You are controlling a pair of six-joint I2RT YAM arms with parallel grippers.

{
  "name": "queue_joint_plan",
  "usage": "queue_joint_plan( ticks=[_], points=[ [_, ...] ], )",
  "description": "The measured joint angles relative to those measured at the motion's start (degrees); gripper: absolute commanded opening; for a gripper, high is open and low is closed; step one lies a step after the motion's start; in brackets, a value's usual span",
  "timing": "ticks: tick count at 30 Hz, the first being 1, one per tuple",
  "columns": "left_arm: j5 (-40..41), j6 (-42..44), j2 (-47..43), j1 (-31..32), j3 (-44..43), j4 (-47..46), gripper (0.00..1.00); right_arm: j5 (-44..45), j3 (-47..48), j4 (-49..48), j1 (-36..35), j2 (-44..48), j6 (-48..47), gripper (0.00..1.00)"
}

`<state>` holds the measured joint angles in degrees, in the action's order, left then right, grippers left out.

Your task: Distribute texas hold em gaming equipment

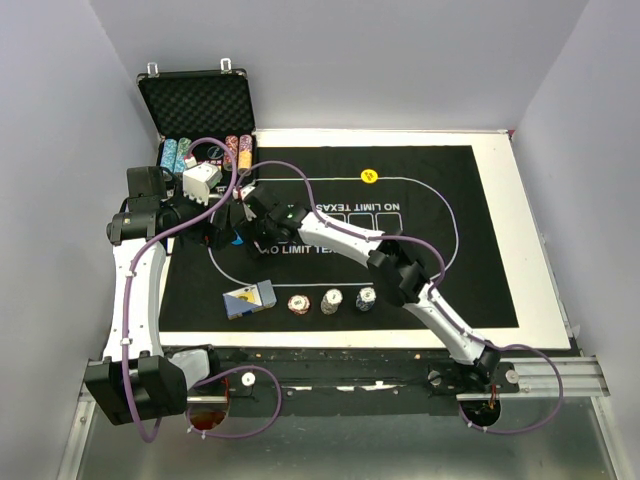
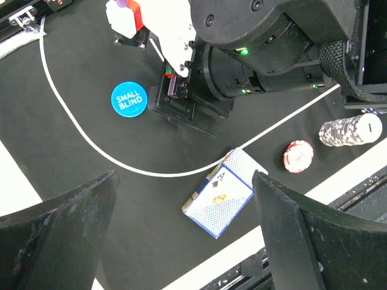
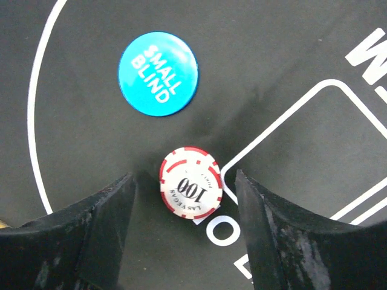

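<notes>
right claw point(image 3: 184, 177) parted around red chip point(image 3: 189, 189) on mat point(image 3: 272, 60), left claw point(image 2: 184, 176) wide above card deck point(image 2: 221, 196)

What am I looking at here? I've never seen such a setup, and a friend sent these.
Two robot arms, bolted to a table, are laying out poker gear. One picture looks down from above; the other two come from wrist cameras, so the dark shapes at the bottom are fingers. On the black mat lie a card deck, three chip piles, a yellow button and a blue button. An open case stands behind. The right gripper stands open around a 100 chip on the mat, not touching it. The left gripper is open and empty.
</notes>
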<state>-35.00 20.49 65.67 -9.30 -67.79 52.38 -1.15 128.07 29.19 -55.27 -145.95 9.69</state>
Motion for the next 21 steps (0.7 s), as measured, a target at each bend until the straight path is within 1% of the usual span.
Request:
queue_joint_plan(
  ticks=[1,4,7,11,12,13,17,21],
  points=[
    [-0.02,-0.07,0.0,0.0,0.0,0.0,0.99,0.0,-0.28,-0.28,0.0,0.02,0.04,0.81],
    [-0.09,-0.22,0.0,0.0,0.0,-0.02,0.99,0.52,-3.13,-2.12,0.0,1.6,0.13,0.82],
    [-0.13,-0.24,0.0,-0.02,0.0,-0.02,0.99,1.77,-9.11,-2.67,0.0,5.51,0.22,0.83],
    [-0.15,-0.28,0.0,-0.02,0.0,-0.04,0.99,1.97,-19.08,-2.86,0.0,13.84,0.79,0.83],
    [-0.15,-0.28,0.0,-0.02,0.0,-0.04,0.99,1.9,-22.93,-3.02,0.0,17.73,0.98,0.83],
    [-0.15,-0.31,0.0,-0.02,0.0,-0.04,0.99,1.88,-23.61,-2.86,0.0,18.62,1.01,0.82],
    [-0.17,-0.31,-0.02,-0.04,0.0,-0.02,0.99,-0.33,-32.7,-3.69,-0.11,28.28,1.14,0.83],
    [-0.17,-0.26,-0.02,-0.07,0.0,0.0,0.99,-1.7,-37.44,-2.97,-1.88,31.93,0.5,0.83]
  ],
)
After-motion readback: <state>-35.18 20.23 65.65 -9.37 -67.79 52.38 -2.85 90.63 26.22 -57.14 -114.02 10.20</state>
